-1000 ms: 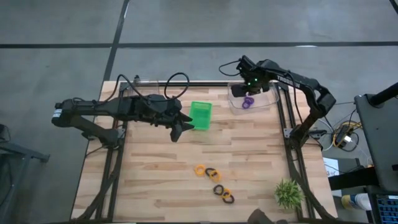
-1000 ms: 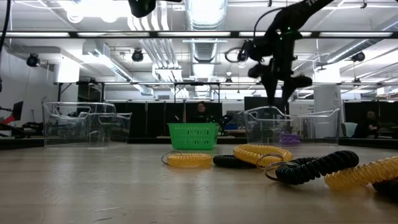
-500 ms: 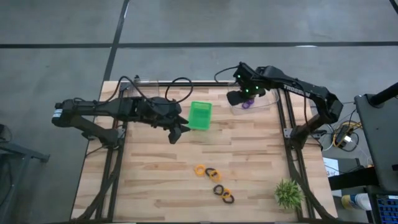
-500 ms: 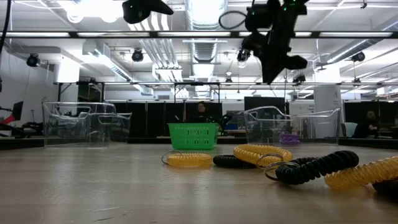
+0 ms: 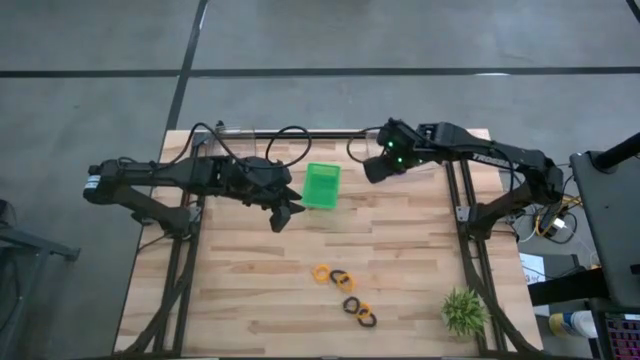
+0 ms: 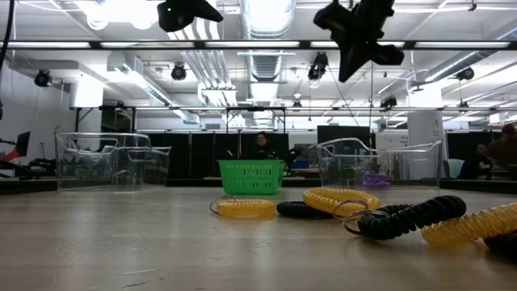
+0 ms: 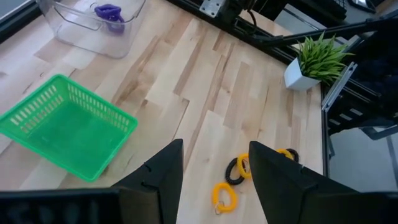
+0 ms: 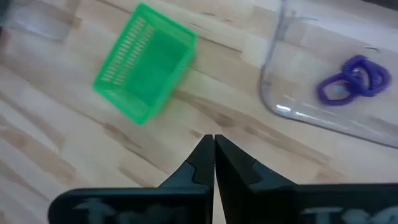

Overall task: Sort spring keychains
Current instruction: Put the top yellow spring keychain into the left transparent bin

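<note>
Several spring keychains lie loose at the table's near middle: an orange one [image 5: 320, 272], a black one [image 5: 352, 305], and more beside them [image 7: 224, 194]. Two purple keychains lie on the floor of the clear bin [image 8: 273, 93] at the far right. The green basket [image 5: 322, 185] stands on the table at the far middle. My right gripper [image 8: 214, 140] is shut on nothing and hangs high between the basket and the clear bin. My left gripper [image 7: 214, 152] is open and hangs in the air just left of the basket, above the table.
A second clear bin [image 6: 113, 158] stands at the far left. A small potted green plant [image 5: 463, 312] sits at the near right corner. Bare wood lies between the basket and the loose keychains.
My right gripper has risen from over the clear bin, moved toward the table's left and the green basket, and shut with nothing in it. The purple keychains stay in the bin.
</note>
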Controlling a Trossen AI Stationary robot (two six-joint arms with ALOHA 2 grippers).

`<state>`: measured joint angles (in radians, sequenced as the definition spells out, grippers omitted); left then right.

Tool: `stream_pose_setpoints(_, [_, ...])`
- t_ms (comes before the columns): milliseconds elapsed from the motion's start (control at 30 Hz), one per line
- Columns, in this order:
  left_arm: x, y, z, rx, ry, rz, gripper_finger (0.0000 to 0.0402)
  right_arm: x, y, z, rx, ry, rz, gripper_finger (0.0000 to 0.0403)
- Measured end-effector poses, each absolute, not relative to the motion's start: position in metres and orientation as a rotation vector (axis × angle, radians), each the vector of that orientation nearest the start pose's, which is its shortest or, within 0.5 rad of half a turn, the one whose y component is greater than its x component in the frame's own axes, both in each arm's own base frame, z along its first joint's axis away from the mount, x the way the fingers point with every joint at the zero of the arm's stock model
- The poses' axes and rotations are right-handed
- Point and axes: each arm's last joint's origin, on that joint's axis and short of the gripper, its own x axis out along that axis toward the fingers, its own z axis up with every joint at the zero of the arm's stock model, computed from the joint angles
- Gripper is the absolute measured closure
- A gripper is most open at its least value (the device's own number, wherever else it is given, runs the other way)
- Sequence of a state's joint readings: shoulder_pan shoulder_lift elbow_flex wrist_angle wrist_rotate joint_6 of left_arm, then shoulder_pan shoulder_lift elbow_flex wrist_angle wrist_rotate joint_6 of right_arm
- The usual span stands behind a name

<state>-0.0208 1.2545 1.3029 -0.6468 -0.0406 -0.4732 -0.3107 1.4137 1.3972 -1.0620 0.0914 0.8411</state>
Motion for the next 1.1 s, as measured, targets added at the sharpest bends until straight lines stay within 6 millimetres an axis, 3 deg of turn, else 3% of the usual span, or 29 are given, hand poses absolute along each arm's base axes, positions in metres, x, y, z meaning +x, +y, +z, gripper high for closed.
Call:
stream_pose_setpoints(233, [0.260,-0.005,0.366,-0.406,0.605,0.147,0.0227,0.270,-0.055,0.341,0.829,0.790,-0.728,0.0395])
stream_pose_setpoints(567, [0.261,-0.018,0.336,-0.212,0.684,0.026,0.0227,0.283,-0.001,0.349,0.730,0.659,-0.664,0.0394])
stream_pose_setpoints(833, [0.268,-0.030,0.302,-0.126,0.649,-0.045,0.0227,0.278,0.044,0.372,0.627,0.507,-0.663,0.0394])
stream_pose_setpoints(1100, [0.273,-0.039,0.267,-0.099,0.599,-0.101,0.0227,0.270,0.072,0.392,0.590,0.399,-0.639,0.0394])
